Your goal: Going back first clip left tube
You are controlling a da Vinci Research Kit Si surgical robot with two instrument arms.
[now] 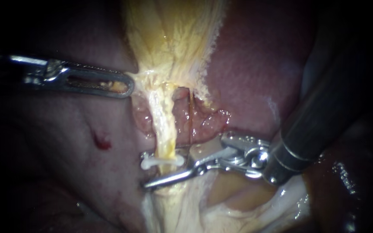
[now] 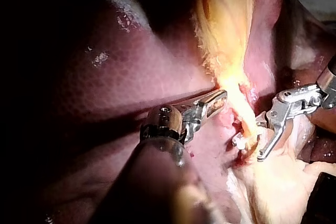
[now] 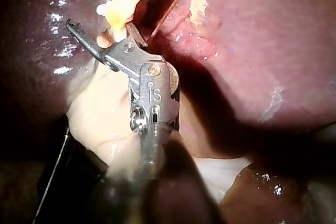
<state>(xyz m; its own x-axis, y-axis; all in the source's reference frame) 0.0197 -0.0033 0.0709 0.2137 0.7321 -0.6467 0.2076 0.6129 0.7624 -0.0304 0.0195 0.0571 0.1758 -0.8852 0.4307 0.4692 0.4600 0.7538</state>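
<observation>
A pale yellow tube [image 1: 162, 129] runs down from the gallbladder [image 1: 173, 34]; it is the left of two. A white clip [image 1: 160, 161] lies across it low down. A thinner reddish tube [image 1: 191, 118] runs to its right. My right instrument [image 1: 169, 169] comes in from the right, its jaws open around the left tube at and just below the clip. My left instrument [image 1: 124, 85] has its jaws shut on the gallbladder's neck, with yellow tissue showing in the jaw window. The left wrist view shows the left instrument [image 2: 220, 97], clip [image 2: 237, 141] and right instrument [image 2: 261, 140].
Dark red liver [image 1: 247, 77] lies on both sides of the tubes, with a small blood spot [image 1: 101, 141] to the left. Pale fatty tissue [image 1: 238, 207] spreads under the right instrument. In the right wrist view the open jaws [image 3: 102, 27] sit around the tube beside the clip [image 3: 102, 9].
</observation>
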